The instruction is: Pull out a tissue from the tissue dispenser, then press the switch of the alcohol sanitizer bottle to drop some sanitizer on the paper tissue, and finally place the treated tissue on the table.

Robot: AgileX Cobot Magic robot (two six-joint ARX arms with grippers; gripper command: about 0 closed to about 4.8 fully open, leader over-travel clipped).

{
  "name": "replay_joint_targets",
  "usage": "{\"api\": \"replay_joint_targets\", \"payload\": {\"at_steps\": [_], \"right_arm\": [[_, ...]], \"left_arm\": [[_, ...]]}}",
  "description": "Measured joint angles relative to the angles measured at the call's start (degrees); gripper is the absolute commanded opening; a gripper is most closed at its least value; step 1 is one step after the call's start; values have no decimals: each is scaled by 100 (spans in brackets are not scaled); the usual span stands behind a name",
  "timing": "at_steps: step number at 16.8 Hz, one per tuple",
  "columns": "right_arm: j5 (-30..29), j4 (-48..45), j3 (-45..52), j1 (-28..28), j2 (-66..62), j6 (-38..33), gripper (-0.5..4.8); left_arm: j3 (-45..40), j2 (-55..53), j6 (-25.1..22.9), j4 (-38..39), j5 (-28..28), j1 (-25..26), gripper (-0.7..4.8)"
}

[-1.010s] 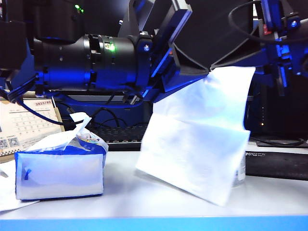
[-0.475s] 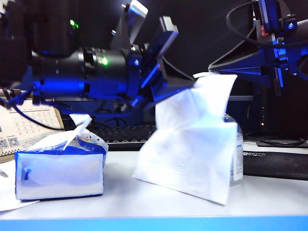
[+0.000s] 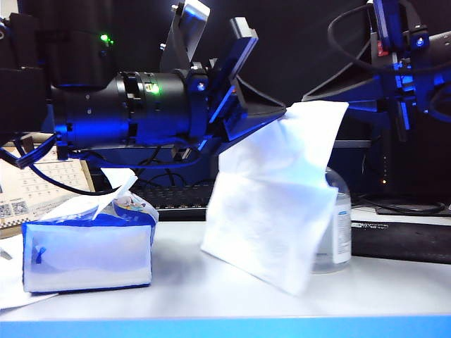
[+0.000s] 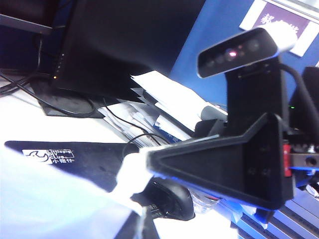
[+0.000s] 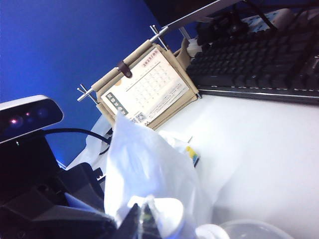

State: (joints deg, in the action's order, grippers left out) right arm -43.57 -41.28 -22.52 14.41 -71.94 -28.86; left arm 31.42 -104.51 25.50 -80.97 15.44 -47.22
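Tissue held over the sanitizer bottle.
Your left gripper [image 3: 282, 116], frame centre, pinches the tissue [image 3: 275, 204] draped before the alcohol sanitizer bottle [image 3: 337, 225]; your right gripper [image 3: 310, 97] waits above, shut.

Office desk, black keyboard [image 5: 259, 59], desk calendar [image 5: 144, 89], monitor [image 4: 124, 45], stacked papers [image 4: 169, 107], blue partition wall [image 5: 60, 45]

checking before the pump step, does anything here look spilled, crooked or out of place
Nothing is spilled or damaged. The tissue hangs tilted from the shut left gripper, draped in front of the alcohol sanitizer bottle and hiding most of it. The right gripper sits just above. The tissue dispenser rests flat on the table.
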Motion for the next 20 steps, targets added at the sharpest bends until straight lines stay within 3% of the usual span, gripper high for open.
{"api": "replay_joint_targets", "payload": {"at_steps": [6,10,14,16,20], "right_arm": [[-2,-20,0,4,-33,0,-1],[0,-15,0,4,-35,0,-1],[-94,50,0,4,-35,2,-1],[-96,627,33,-7,-94,31,-1],[-13,627,31,-11,-90,151,-1]], "left_arm": [[0,-42,-15,11,-46,208,-6],[0,-44,-162,369,-490,463,-6],[13,-55,-260,535,-588,461,-6],[350,-55,-260,675,-605,461,-6],[684,-214,-278,1099,-610,461,-6]]}}
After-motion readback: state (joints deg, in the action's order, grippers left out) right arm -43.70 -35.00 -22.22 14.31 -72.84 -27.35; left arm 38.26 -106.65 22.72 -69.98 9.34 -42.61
